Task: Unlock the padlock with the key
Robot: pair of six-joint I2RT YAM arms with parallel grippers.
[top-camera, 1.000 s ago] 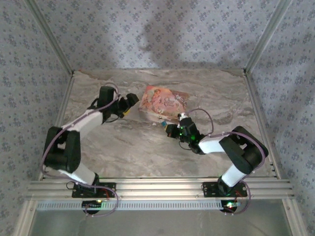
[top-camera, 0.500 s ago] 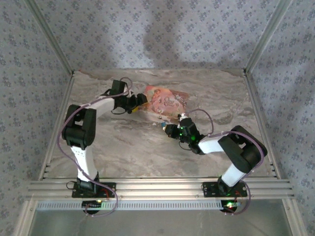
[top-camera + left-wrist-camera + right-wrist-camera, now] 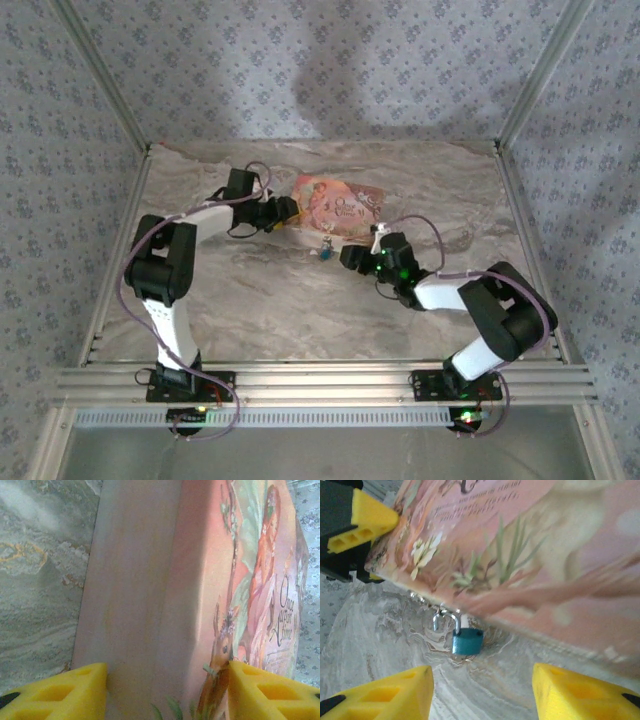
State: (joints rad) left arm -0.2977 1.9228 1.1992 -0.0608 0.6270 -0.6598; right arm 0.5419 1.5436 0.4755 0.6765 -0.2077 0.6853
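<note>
Now left gripper [image 3: 167, 679] clamps pink box [image 3: 150, 580]; right gripper [image 3: 482, 682] gapes before padlock [image 3: 467, 641].

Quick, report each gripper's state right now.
Left gripper: fingers straddle the pink box's edge; whether they clamp it cannot be told.
Right gripper: open, empty; the padlock sits just ahead.

The box [image 3: 335, 205] lies at the far middle of the tabletop [image 3: 280, 300]. The padlock [image 3: 467, 642] sits just at its near edge. The left claw [image 3: 287, 212] straddles the box's left end, perhaps touching it. The right claw [image 3: 350, 257] is near, right of the padlock, apart from it.
</note>
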